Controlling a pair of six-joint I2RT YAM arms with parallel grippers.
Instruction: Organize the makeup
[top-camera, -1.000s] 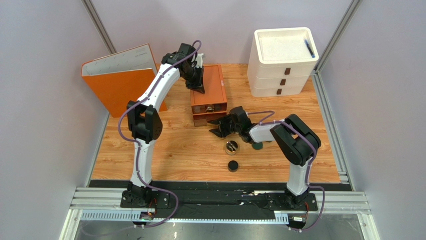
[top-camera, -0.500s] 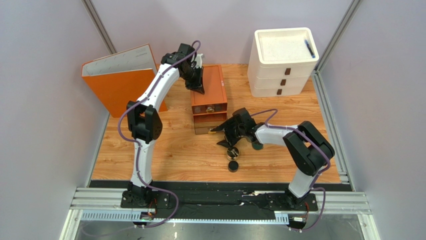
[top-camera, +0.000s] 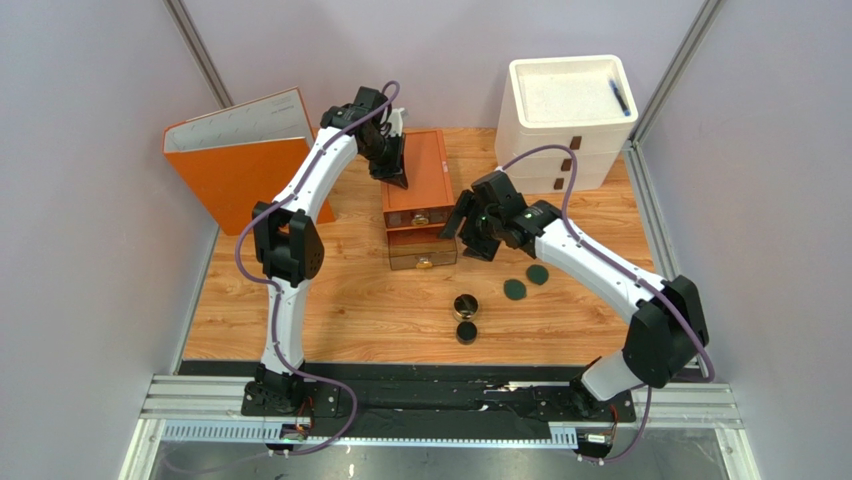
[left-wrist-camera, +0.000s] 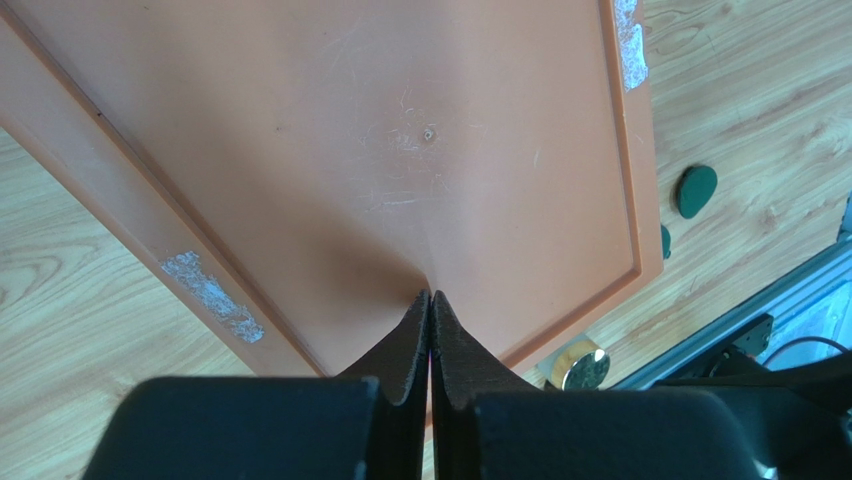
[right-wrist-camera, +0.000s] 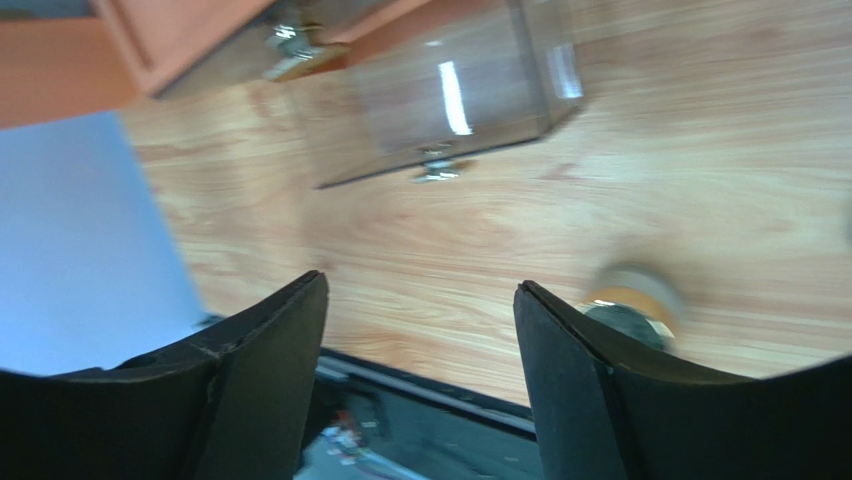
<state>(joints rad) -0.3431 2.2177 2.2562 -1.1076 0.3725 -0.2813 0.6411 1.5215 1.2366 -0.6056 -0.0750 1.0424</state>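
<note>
Fingers of the left gripper were pressed together with nothing between them, their tips touching the flat top of the orange wooden drawer box. Past that box's edge, the left wrist view caught the round gold jar, partly cut off by the box. It also showed one of the dark green discs in full; the other was only a sliver at the box edge.

The right gripper hung with its jaws spread wide and empty above the light wooden surface, near the box's front. Its view was blurred. The pulled-out lower drawer read as a glossy smear, its contents impossible to make out, and the gold jar was a hazy ring half hidden behind one finger.

From above, the jar stood just beside the small black round pot, with the discs near them to the right, all apart from both grippers. Farther back stood an orange ring binder and a white three-drawer chest with a black pen on top.
</note>
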